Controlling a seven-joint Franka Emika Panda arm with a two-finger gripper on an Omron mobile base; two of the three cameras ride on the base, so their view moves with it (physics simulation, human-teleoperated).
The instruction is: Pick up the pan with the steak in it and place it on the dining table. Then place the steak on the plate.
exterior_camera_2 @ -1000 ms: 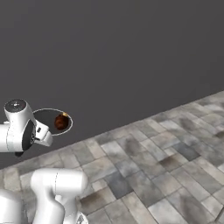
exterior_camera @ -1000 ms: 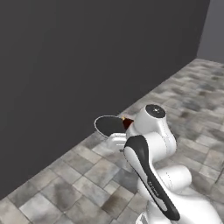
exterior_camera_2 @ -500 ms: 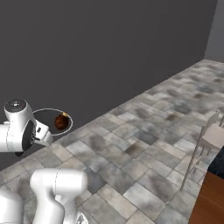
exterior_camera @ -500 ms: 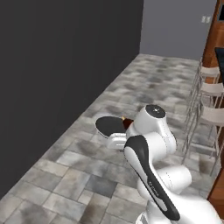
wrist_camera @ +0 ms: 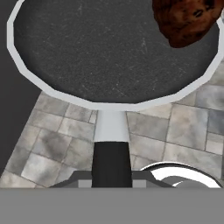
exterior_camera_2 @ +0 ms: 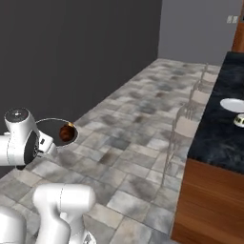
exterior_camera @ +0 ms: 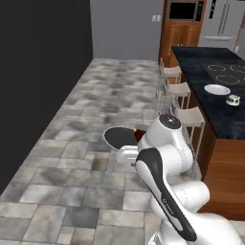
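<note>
My gripper (wrist_camera: 111, 177) is shut on the short black handle of the pan (wrist_camera: 109, 48), which I hold level above the tiled floor. The reddish-brown steak (wrist_camera: 188, 19) lies at the rim of the pan's dark inside. From the base, the pan (exterior_camera: 119, 137) (exterior_camera_2: 53, 128) sticks out just in front of the hand (exterior_camera: 127, 154), with the steak (exterior_camera_2: 66, 133) in it. The dining table (exterior_camera: 220, 117) (exterior_camera_2: 217, 136) stands off to the right. A white plate (exterior_camera: 217, 89) (exterior_camera_2: 233, 105) rests on its black top.
A small white cup-like bowl (exterior_camera: 233, 100) (exterior_camera_2: 239, 120) sits near the plate. White-outlined burner rings (exterior_camera: 225, 72) mark the island top further back. Pale stools (exterior_camera: 190, 117) (exterior_camera_2: 188, 125) line the island's left side. A dark wall runs along the left.
The whole picture has swung: the base has turned, bringing the island, stools and plate into view. The pan and steak stay the same in the gripper.
</note>
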